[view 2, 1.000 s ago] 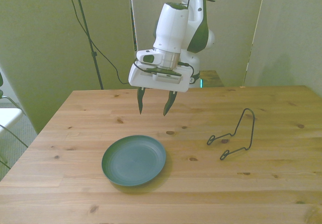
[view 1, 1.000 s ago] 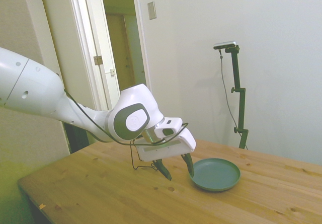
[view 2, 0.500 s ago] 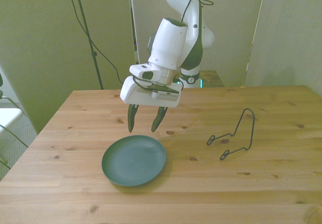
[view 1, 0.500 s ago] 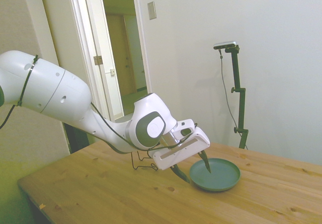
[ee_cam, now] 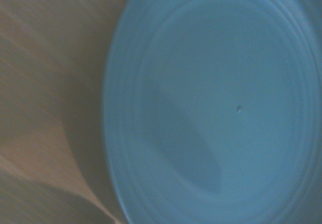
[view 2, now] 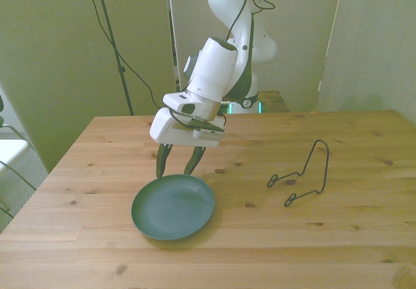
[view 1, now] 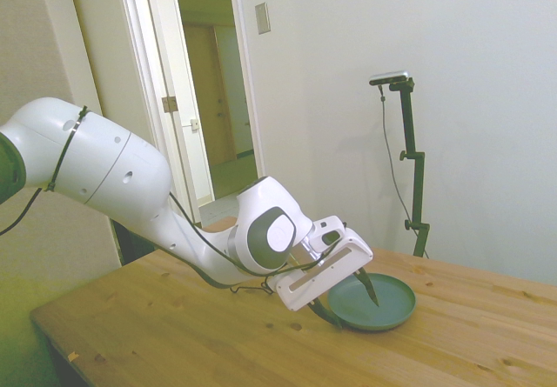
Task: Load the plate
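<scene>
Gripper: white two-finger gripper (view 2: 175,165) with dark curved fingers (view 1: 369,287), seen lowered and tilted at the rim of the plate; the jaws are spread apart and nothing is gripped between them.
Plate: round, shallow, matte teal-green plate (view 2: 173,206) with a raised rim, laid flat on the wood directly beneath the fingertips. In the side view (view 1: 383,304) one finger is seen over the inside of the dish and the other at its outer edge, so the rim sits between the two; whether either tip touches the dish cannot be told.
Close view: teal surface of the plate (ee_cam: 221,108) fills most of the wrist picture, soft in focus, with faint concentric rings, a small dark speck and a dark shadow lying across the dish.
Table: pale knotted wooden table (view 2: 364,237), on which the plate and stand are set.
Wire stand: thin black bent-wire stand (view 2: 303,175), placed upright on the table well apart from the gripper, off toward the front view's right, with nothing resting in it.
Arm: white jointed arm (view 1: 104,170) with a dark cable strapped along it, bent down steeply toward the plate.
Backdrop: open doorway (view 1: 213,100) seen behind the arm in the side view.
</scene>
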Robot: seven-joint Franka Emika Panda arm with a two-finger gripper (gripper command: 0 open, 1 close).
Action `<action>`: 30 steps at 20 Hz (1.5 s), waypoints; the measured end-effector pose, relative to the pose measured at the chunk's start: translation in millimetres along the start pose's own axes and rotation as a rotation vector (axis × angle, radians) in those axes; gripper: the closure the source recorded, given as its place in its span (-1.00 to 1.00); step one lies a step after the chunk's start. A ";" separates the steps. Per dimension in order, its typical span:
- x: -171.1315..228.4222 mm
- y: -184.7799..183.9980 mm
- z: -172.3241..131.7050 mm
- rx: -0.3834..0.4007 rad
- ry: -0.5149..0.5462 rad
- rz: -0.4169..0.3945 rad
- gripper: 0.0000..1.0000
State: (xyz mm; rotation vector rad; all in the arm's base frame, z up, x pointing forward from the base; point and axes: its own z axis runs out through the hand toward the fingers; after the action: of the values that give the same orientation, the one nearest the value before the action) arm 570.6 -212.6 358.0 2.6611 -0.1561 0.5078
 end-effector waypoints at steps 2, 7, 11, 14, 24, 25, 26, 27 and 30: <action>-1.3 4.0 2.9 0.002 0.016 -0.022 1.00; -4.2 0.0 6.1 0.017 0.052 -0.092 1.00; -0.1 -19.0 4.8 0.033 0.082 -0.144 1.00; 1.8 -28.6 8.0 0.036 0.082 -0.179 1.00; 16.2 -41.2 13.7 0.038 0.097 -0.213 1.00; 16.0 -41.3 14.2 0.038 0.096 -0.213 1.00; 15.6 -41.7 15.0 0.039 0.095 -0.214 1.00; 15.1 -42.2 16.2 0.039 0.093 -0.215 1.00; 15.0 -43.4 19.0 0.040 0.089 -0.215 1.00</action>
State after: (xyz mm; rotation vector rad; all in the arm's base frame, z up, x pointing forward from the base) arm 598.7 -181.9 330.7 2.6461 0.1668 0.5620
